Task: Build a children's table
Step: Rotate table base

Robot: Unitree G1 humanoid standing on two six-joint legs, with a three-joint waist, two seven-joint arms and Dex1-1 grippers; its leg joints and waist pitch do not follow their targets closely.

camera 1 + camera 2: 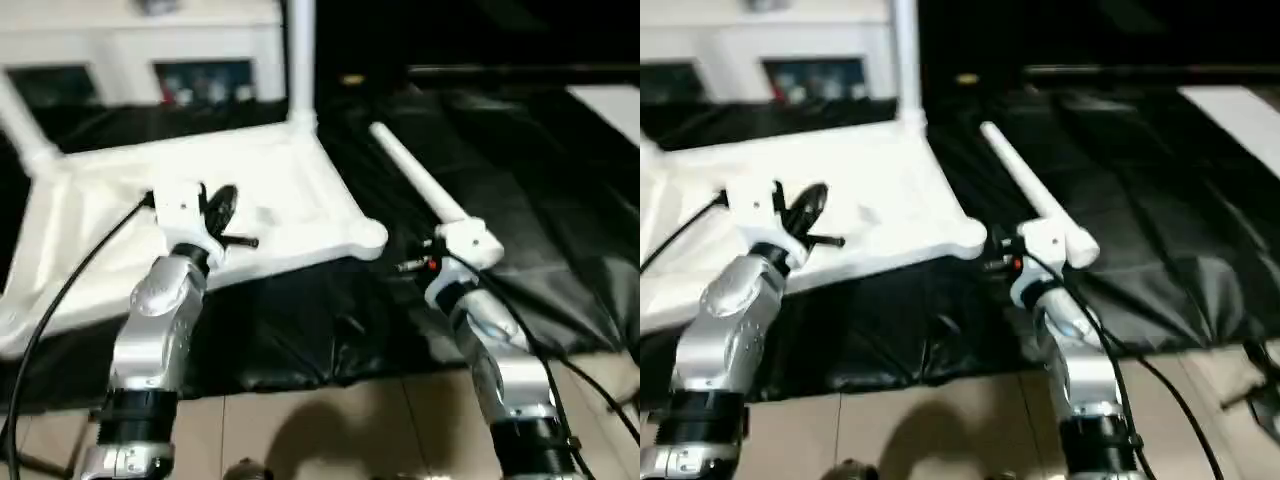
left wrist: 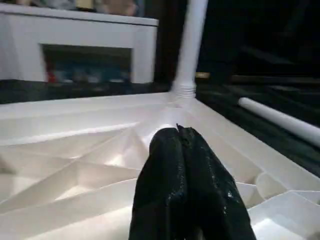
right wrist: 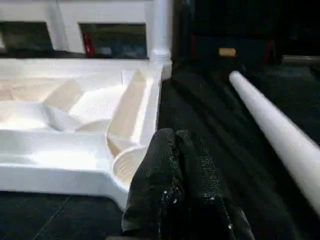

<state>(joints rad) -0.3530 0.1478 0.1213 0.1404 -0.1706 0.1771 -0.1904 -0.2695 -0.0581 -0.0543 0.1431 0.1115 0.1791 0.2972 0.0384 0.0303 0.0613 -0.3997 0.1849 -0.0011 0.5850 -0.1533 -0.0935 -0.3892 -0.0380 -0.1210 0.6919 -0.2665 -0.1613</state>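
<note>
- Far left, on my head cameras: the white plastic rectangular tabletop with its ribbed underside lies upside down on the black sheet spread over a table, so its round corner sockets face up for the legs.
- Two long tapered white tube legs already stand in sockets: one at the far left corner, leaning a little, and one upright at the far right corner.
- My left gripper hovers over the ribbed underside, its two black fingers pressed together and holding nothing.
- The near right corner socket is open and empty, just beside my right gripper; I judge it the next one to fill.
- My right gripper sits over the black sheet between that corner and the loose leg, fingers together and empty too.
- The loose white tube leg lies flat on the sheet, right of the tabletop, running away from me; its near end seems to lie close by my right wrist, though blur makes contact hard to judge.
- Behind, a white cabinet with glass-fronted doors lines the back.
</note>
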